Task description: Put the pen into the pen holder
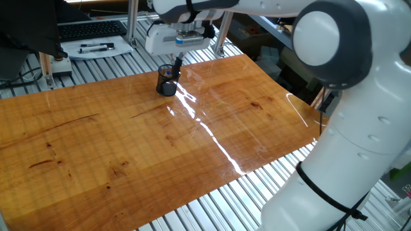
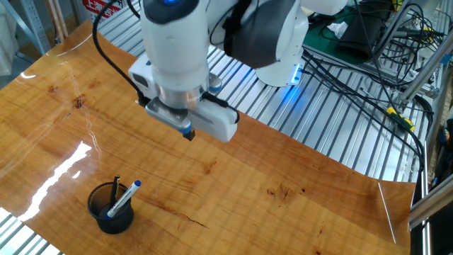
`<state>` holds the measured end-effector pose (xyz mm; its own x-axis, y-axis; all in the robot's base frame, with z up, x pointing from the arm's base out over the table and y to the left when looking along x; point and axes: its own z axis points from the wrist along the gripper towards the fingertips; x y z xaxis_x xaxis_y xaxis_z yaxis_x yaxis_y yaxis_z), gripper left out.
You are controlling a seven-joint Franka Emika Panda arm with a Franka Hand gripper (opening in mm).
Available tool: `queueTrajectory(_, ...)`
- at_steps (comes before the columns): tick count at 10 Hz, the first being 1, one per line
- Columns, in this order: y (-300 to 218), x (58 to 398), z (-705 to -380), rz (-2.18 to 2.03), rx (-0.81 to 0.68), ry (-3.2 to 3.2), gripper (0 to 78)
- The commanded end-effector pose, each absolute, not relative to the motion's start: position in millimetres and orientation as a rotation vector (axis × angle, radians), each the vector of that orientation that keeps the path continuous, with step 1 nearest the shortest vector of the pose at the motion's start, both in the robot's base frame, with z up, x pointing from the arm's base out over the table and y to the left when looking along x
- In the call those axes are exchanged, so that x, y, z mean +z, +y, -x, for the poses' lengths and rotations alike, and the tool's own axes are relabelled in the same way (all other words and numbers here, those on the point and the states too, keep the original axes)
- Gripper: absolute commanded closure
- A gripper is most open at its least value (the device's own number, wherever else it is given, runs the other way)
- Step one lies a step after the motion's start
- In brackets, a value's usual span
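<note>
The pen holder point(image 1: 167, 81) is a small dark see-through cup near the far edge of the wooden board; it also shows in the other fixed view point(image 2: 110, 210). The pen point(image 2: 124, 197), pale barrel with a blue end, stands slanted inside it, blue end up. A thin dark stick point(image 2: 117, 185) stands in the cup too. My gripper point(image 1: 178, 62) hangs just above and right of the cup, apart from it. In the other fixed view the gripper point(image 2: 187, 133) is well above the board, its fingers together, holding nothing.
A white tray with black pens point(image 1: 96, 48) and a keyboard point(image 1: 90, 29) lie beyond the board's far left. The robot's base and arm point(image 1: 347, 128) stand at the right. Cables point(image 2: 368, 78) run over the slatted metal table.
</note>
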<state>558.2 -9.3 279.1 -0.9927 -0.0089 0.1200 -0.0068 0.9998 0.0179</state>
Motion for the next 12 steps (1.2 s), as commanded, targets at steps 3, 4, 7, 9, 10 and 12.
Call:
queueTrajectory(3,-9.9,290.0,-559.6,-0.011,-0.022,-3.066,76.4)
queueTrajectory(4,-10.1,290.5,-560.4,-0.01,-0.019,-3.066,76.4)
queueTrajectory(7,-10.5,297.1,-562.8,0.003,-0.007,-3.068,76.4)
queueTrajectory(9,-9.5,298.9,-561.6,0.012,0.001,-3.071,76.4)
queueTrajectory(10,-9.3,300.0,-561.5,0.024,0.003,-3.078,76.4)
queueTrajectory(12,-10.1,302.6,-561.3,0.013,-0.002,-3.082,76.4)
